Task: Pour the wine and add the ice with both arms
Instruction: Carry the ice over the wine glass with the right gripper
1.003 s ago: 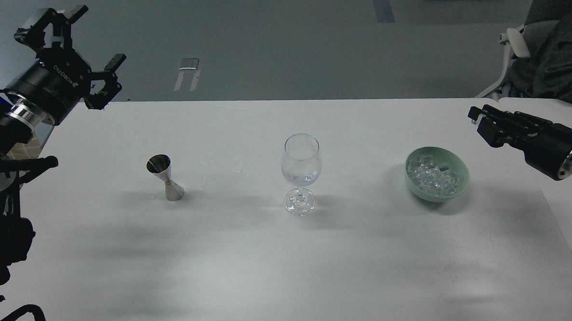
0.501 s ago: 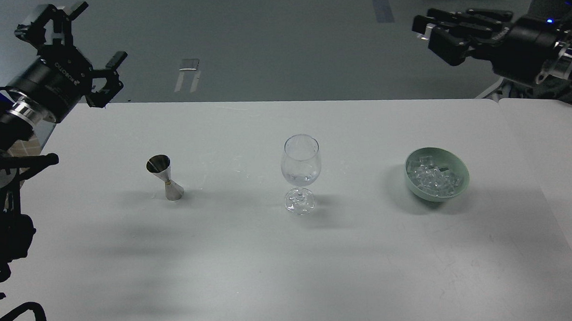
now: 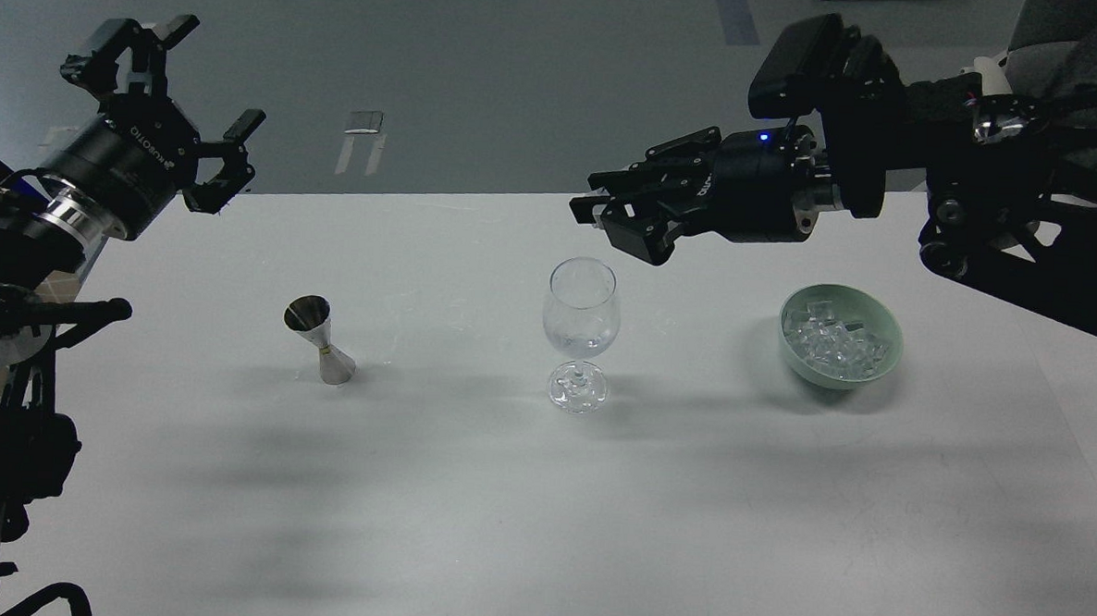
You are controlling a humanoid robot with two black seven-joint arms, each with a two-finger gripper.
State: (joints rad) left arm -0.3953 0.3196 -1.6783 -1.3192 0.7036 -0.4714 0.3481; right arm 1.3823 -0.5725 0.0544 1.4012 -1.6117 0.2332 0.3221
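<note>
Here we are hovering our right gripper point(image 3: 619, 220) just above the glass point(image 3: 580, 332), its fingers' opening unclear; the left gripper point(image 3: 182, 107) is waiting, fingers spread and empty.

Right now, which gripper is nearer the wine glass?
Right. The right gripper hovers just above and behind the wine glass rim; the left gripper is far off, over the table's back-left corner.

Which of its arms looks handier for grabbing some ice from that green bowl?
Probably the right. Its pincer hangs above the table between the wine glass and the green bowl of ice; the left pincer is far off, beyond the jigger.
</note>
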